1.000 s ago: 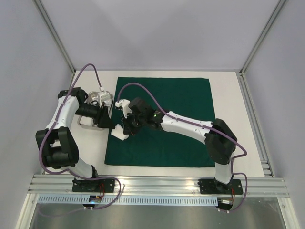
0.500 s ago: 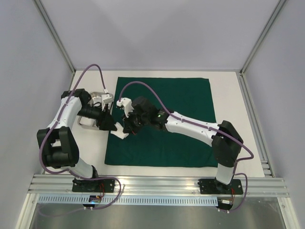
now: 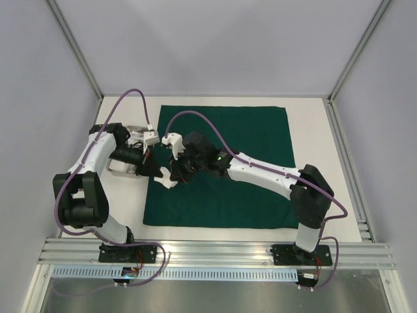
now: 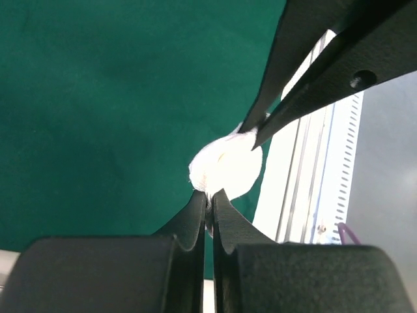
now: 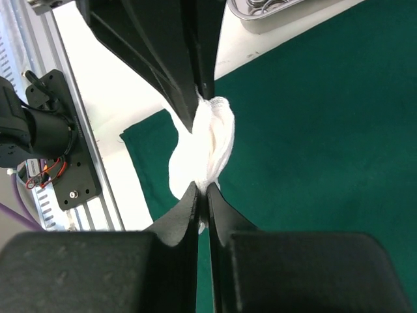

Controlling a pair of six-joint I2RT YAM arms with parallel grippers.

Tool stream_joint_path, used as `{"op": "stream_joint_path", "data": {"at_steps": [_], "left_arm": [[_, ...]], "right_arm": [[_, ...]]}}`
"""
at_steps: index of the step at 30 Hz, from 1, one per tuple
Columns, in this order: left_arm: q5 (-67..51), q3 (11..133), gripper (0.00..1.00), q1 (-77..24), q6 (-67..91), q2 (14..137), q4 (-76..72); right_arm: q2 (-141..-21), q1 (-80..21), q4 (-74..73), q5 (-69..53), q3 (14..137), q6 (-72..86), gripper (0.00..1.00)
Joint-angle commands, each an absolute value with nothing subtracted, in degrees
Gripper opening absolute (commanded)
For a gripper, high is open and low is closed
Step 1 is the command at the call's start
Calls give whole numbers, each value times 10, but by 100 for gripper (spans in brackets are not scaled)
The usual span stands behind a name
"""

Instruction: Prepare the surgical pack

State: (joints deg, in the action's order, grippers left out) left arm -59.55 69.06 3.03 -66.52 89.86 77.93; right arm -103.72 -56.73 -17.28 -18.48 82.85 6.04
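Note:
The dark green cloth (image 3: 228,163) of the surgical pack lies spread flat on the table. Above its near-left corner a bunched white gauze square (image 3: 165,181) hangs between both grippers. My left gripper (image 4: 210,194) is shut on one end of the gauze (image 4: 226,166). My right gripper (image 5: 207,190) is shut on the other end of the gauze (image 5: 203,147). The two sets of fingers point at each other, tips a few centimetres apart. A shiny steel tray (image 3: 122,168) stands just left of the cloth, partly hidden by my left arm; metal instruments (image 5: 264,5) lie in it.
An aluminium rail (image 3: 215,251) runs along the near table edge, close to the cloth's front. White table (image 3: 309,130) shows to the right of the cloth. Enclosure walls and frame posts (image 3: 77,55) bound the back and sides.
My left gripper has swung in toward the gauze and closed on it. The right gripper kept its grip and rose slightly.

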Motion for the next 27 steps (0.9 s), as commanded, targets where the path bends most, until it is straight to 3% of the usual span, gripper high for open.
{"op": "stream_joint_path", "data": {"at_steps": [1,4,7,10,16,27], "left_arm": [[-628,712,0,30,-654,896,847],[-601,713,0,31,-550,889,780],[-547,720,0,47,-464,883,722],[-521,746,0,102,-433,892,709],[-470,814,0,185,-425,964,741],[-441,868,0,235,-363,1105,701]], "right_arm": [[-1010,-562,-147,-168,826,65,7],[-1009,-555,-148,-139,823,83,52],[-1008,-545,-153,-116,817,104,65],[-1004,-534,-153,-116,806,116,70],[-1004,-531,-148,-118,795,125,70],[-1009,-531,-138,-133,779,135,70]]}}
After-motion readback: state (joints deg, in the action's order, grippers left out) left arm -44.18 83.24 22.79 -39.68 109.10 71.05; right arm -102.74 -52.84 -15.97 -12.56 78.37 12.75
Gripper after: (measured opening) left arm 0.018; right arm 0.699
